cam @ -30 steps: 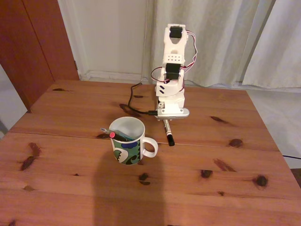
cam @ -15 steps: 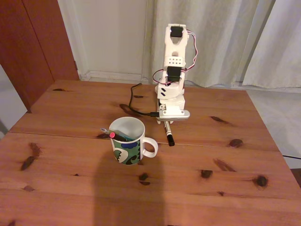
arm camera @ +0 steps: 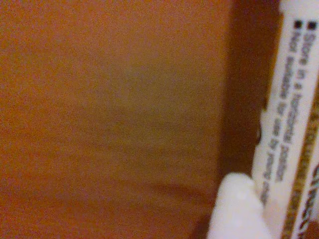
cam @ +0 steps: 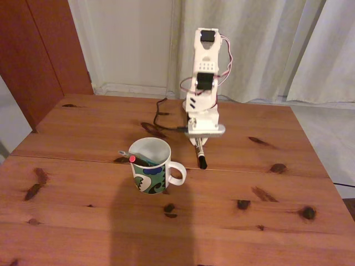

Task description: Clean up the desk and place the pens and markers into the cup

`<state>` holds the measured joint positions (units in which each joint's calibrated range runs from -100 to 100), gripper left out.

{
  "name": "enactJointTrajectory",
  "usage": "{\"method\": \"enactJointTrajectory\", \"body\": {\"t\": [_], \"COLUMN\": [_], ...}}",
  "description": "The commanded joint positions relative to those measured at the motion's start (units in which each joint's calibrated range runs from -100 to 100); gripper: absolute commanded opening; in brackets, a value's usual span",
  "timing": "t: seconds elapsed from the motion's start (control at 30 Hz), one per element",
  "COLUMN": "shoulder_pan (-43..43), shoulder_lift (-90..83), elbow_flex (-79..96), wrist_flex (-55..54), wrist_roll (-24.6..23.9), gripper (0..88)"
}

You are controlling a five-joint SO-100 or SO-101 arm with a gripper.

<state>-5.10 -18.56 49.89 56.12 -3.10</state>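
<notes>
The white marker (cam: 200, 153) with its black cap lies tilted on the desk (cam: 233, 227), just in front of the arm's base. My gripper (cam: 198, 142) is folded down over the marker's upper end and appears shut on it. Up close in the wrist view, the marker's white printed barrel (arm camera: 286, 124) runs along the right edge, and a white fingertip (arm camera: 234, 211) presses against its left side. The cup (cam: 150, 168) stands to the left of the marker. A black pen with a red end (cam: 133, 159) and a teal pen (cam: 124, 153) lean inside it.
A black cable (cam: 158, 119) runs from the camera on my gripper across the desk behind the cup. Curtains (cam: 266, 50) and a wall stand behind the desk. The cup's handle (cam: 178, 173) points right, towards the marker's cap.
The arm's wrist has turned a little to the right. The marker has shifted with it, its black cap sitting a bit higher and further right.
</notes>
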Motion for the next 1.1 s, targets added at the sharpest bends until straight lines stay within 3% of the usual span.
{"method": "enactJointTrajectory", "body": {"t": [0.0, 0.33, 0.5, 0.7, 0.83, 1.07], "shoulder_pan": [0.8, 3.4, 6.1, 9.5, 10.7, 12.8], "shoulder_lift": [-11.7, -28.5, -28.9, -21.9, -13.0, 1.0], "elbow_flex": [-4.6, -2.1, -1.8, -2.7, -6.3, -17.0], "wrist_flex": [-0.9, -13.4, -27.1, -40.9, -47.0, -48.0], "wrist_roll": [0.5, -0.4, -7.1, -13.5, -14.3, -14.3], "gripper": [0.8, 0.8, 0.8, 0.8, 0.8, 0.8]}}
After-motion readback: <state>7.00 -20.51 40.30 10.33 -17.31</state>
